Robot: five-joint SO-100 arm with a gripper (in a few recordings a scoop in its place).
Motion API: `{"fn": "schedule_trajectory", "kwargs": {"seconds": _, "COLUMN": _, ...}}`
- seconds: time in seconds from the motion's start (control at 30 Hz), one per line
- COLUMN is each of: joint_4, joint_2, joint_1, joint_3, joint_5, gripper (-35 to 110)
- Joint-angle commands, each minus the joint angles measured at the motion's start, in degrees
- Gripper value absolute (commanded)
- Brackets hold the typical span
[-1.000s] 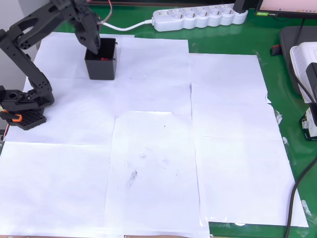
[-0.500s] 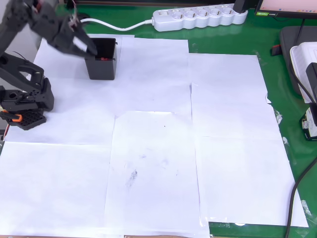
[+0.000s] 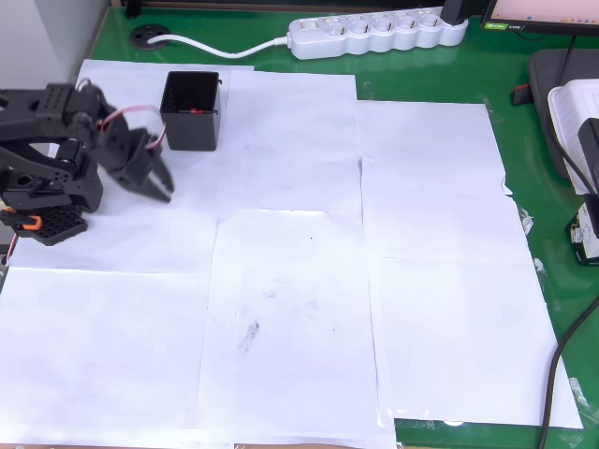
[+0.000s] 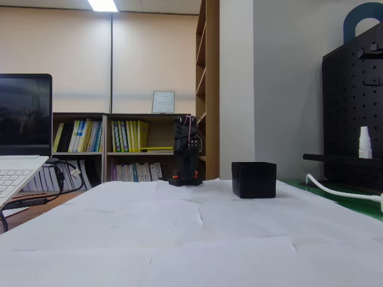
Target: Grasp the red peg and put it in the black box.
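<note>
Overhead view: green table mat mostly covered by taped-together white paper sheets, white plastic power strip along the top edge, its cord running left. Black SO-100 arm sits folded low at the left edge over its perforated black base block, red and white wires looping at the wrist. Small square open-topped black plastic box stands upright on the paper near the top left, up and to the right of the arm. Pincer points down-right with its tips on the paper side, below and slightly left of the box, clear of it, nothing between the tips; fingers look close together, but whether fully pressed or slightly parted I cannot tell from this angle. Tiny red peg shows as a small red fleck inside the box against its inner wall, well apart from the pincer. Fixed view at table level: the box stands right of centre on the paper, arm folded upright behind it to the left, open white laptop at the left edge, black pegboard at right.
</note>
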Motion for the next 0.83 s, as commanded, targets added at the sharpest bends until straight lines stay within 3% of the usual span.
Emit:
{"fn": "schedule_trajectory", "kwargs": {"seconds": 0.0, "joint_4": 1.8, "joint_2": -8.1, "joint_1": 1.3, "joint_3": -5.7, "joint_5": -1.6, "gripper": 0}}
{"fn": "schedule_trajectory", "kwargs": {"seconds": 0.13, "joint_4": 5.4, "joint_2": -12.6, "joint_1": 0.5, "joint_3": -9.6, "joint_5": -1.6, "gripper": 0}}
{"fn": "schedule_trajectory", "kwargs": {"seconds": 0.3, "joint_4": 17.6, "joint_2": -16.3, "joint_1": 0.6, "joint_3": -9.6, "joint_5": -7.8, "gripper": 0}}
{"fn": "schedule_trajectory", "kwargs": {"seconds": 0.8, "joint_4": 19.2, "joint_2": -18.9, "joint_1": 7.4, "joint_3": -9.6, "joint_5": -9.8, "gripper": 1}}
